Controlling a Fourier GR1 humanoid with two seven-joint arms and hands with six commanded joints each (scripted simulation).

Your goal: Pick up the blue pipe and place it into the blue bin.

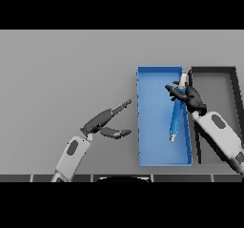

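Currently: right hand (189,97) over the blue bin's (151,122) right side, fingers curled round the upper part of the blue pipe (177,113) | pipe slanted lengthwise above bin floor, near right wall | dark bin (217,79) just beside, right of blue bin | left hand (106,123) left of blue bin, fingers spread, holding nothing

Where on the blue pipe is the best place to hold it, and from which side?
Probably its upper half, from the right, as the right hand grips it. The blue pipe is long, thin and nearly upright over the blue bin, so fingers close across it.
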